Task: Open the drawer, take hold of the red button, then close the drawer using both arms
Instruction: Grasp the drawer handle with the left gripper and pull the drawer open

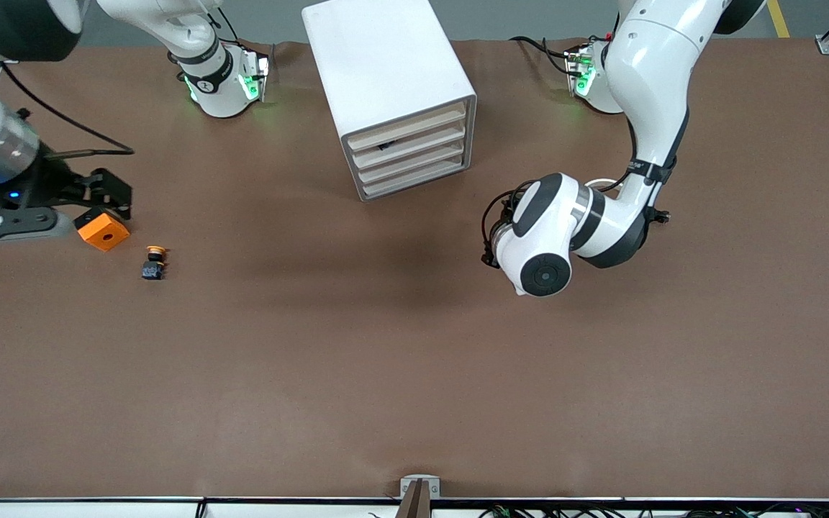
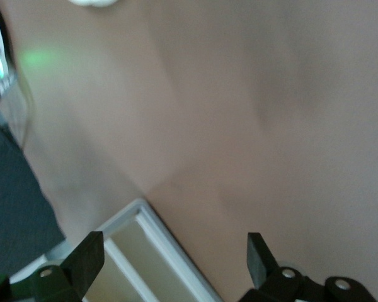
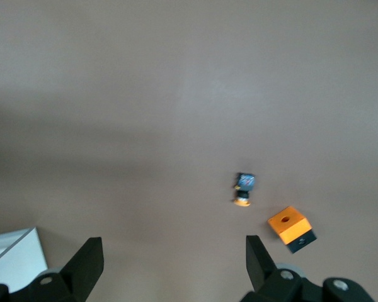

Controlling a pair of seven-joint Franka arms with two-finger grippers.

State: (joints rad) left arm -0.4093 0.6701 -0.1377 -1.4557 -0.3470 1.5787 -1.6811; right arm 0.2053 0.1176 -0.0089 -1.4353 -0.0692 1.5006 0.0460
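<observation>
While all four drawers look shut, the drawer (image 1: 410, 140) is unopened, the red button unseen, and both left end effector (image 2: 173, 255) and right end effector (image 3: 173, 255) hang released over the bench (image 1: 414, 360).

The shallow white tray drawer with a beige front (image 1: 409, 142), second from the top in the white box cabinet (image 1: 386, 65), sits pushed in, flush with the others, mid-counter by the robots' edge. The left gripper (image 2: 173, 242) hangs spread beside the cabinet. The right gripper (image 3: 173, 245) hangs spread over the counter by the orange block.
</observation>
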